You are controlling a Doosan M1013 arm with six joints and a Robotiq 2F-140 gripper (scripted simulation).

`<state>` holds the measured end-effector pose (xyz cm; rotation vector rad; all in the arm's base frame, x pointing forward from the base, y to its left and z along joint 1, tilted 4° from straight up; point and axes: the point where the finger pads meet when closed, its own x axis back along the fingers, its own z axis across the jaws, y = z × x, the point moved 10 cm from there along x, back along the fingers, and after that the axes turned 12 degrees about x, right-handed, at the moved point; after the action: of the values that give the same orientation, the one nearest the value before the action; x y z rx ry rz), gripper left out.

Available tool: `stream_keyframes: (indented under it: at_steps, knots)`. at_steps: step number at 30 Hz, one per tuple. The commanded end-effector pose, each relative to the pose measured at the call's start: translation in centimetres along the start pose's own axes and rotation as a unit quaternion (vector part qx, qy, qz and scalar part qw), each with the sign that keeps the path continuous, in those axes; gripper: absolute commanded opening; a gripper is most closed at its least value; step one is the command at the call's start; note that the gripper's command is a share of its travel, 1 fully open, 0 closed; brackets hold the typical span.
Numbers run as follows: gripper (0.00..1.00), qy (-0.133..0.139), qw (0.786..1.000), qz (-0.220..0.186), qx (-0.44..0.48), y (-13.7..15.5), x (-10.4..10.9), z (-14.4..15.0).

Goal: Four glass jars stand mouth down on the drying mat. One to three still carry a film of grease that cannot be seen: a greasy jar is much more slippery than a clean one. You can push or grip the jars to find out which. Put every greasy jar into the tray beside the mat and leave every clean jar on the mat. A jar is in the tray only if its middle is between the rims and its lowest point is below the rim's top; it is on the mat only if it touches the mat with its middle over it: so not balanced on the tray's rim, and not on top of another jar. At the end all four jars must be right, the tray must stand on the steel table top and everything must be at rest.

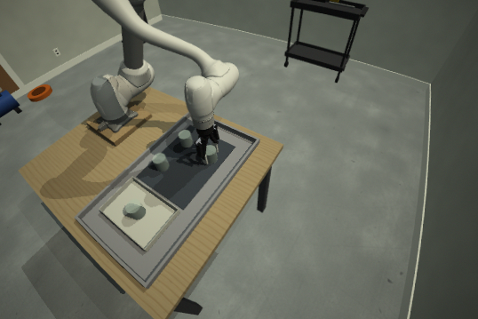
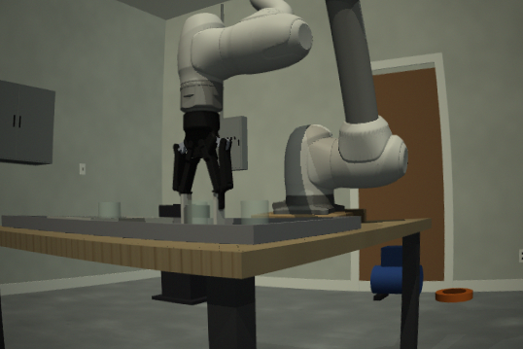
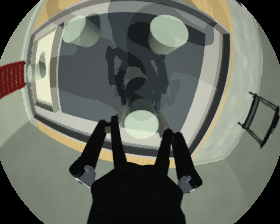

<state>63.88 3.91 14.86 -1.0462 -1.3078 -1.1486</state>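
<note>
Three pale glass jars stand mouth down on the dark drying mat (image 1: pixel 187 182) (image 3: pixel 91 90). One jar (image 1: pixel 212 155) (image 2: pixel 199 214) (image 3: pixel 141 123) stands between the fingers of my gripper (image 1: pixel 205 157) (image 2: pixel 201 211) (image 3: pixel 141 131). The gripper is down at the mat, half open, with a finger close on each side of this jar; I cannot tell whether they touch it. A second jar (image 1: pixel 185 138) (image 3: pixel 168 32) and a third jar (image 1: pixel 161 163) (image 3: pixel 79 30) stand apart on the mat. A fourth jar (image 1: pixel 133 211) stands in the cream tray (image 1: pixel 153 222) beside the mat.
Mat and tray lie on a grey rimmed steel top (image 1: pixel 133 262) on a wooden table (image 1: pixel 58 169). The arm's base (image 1: pixel 117 111) stands on a wooden block at the table's back. A black cart (image 1: pixel 326 35) stands far off on the floor.
</note>
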Motion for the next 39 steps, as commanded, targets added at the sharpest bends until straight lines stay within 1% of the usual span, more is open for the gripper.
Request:
stream_keyframes:
  at_steps: [1,2,18,19,35,36,39]
  knots:
    - [0.51,0.000,1.000,0.000,0.000,0.00,0.01,0.00]
    - [0.48,0.000,1.000,0.000,0.000,0.00,0.01,0.00]
    - [0.48,0.000,1.000,0.000,0.000,0.00,0.01,0.00]
    - [0.45,0.000,1.000,0.000,0.000,0.00,0.01,0.00]
    - [0.45,0.000,1.000,0.000,0.000,0.00,0.01,0.00]
    - [0.42,0.000,1.000,0.000,0.000,0.00,0.01,0.00]
    - [0.42,0.000,1.000,0.000,0.000,0.00,0.01,0.00]
